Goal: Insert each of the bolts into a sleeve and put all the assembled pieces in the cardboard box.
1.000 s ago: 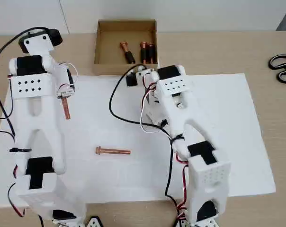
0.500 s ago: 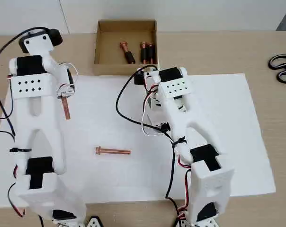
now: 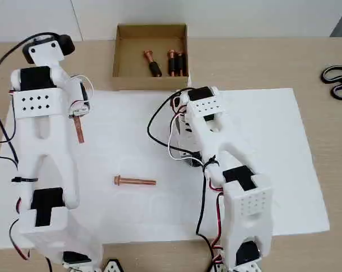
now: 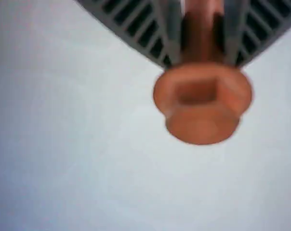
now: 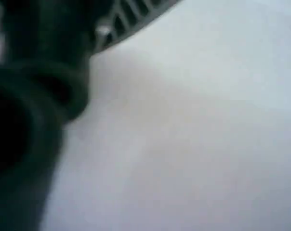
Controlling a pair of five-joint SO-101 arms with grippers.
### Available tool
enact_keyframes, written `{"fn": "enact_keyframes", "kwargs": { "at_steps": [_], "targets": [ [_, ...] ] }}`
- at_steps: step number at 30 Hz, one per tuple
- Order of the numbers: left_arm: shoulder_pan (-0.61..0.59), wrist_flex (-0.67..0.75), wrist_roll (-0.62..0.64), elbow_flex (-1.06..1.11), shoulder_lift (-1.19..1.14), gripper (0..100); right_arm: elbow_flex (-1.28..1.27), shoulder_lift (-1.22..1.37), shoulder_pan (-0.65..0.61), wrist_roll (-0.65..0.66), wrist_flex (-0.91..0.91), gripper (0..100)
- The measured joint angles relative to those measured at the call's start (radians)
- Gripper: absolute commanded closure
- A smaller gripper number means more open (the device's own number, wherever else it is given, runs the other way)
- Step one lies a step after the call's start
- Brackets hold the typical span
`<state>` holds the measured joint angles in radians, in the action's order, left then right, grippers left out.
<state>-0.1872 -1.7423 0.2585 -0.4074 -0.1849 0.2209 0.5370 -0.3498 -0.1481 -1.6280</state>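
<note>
The held bolt (image 4: 202, 103) is cut off, the sleeve (image 5: 30, 115) a dark blur.

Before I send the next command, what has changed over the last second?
The right arm has drawn back from the open cardboard box toward its own base. Unchanged: the left gripper holding a copper-coloured bolt, the loose copper bolt on the white paper sheet, and the assembled pieces in the box.
</note>
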Motion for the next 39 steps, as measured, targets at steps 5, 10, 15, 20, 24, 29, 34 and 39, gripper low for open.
{"fn": "enact_keyframes", "kwargs": {
  "at_steps": [5, 10, 15, 20, 24, 29, 34, 39],
  "targets": [
    [0.0, 0.0, 0.0, 0.0, 0.0, 99, 0.005, -0.002, -0.006, 0.0, 0.0, 88.2],
    [0.0, 0.0, 0.0, 0.0, 0.0, 99, 0.005, -0.012, -0.006, 0.0, 0.0, 87.9],
    [0.0, 0.0, 0.0, 0.002, 0.0, 99, 0.005, -0.012, -0.006, 0.011, 0.0, 87.9],
    [0.0, 0.0, 0.0, 0.002, 0.0, 99, 0.044, -0.012, -0.006, 0.014, -0.006, 86.7],
    [0.015, 0.012, 0.0, 0.058, 0.002, 99, 0.066, -0.012, -0.037, 0.017, -0.015, 83.8],
    [0.015, 0.038, 0.0, 0.11, 0.002, 99, 0.066, -0.012, -0.04, 0.02, -0.015, 83.8],
    [0.018, 0.044, 0.0, 0.11, 0.002, 99, 0.066, -0.012, -0.04, 0.02, -0.015, 83.8],
    [0.02, 0.044, 0.0, 0.112, 0.002, 99, 0.066, -0.012, -0.04, 0.02, 0.018, 83.8]
  ]
}}
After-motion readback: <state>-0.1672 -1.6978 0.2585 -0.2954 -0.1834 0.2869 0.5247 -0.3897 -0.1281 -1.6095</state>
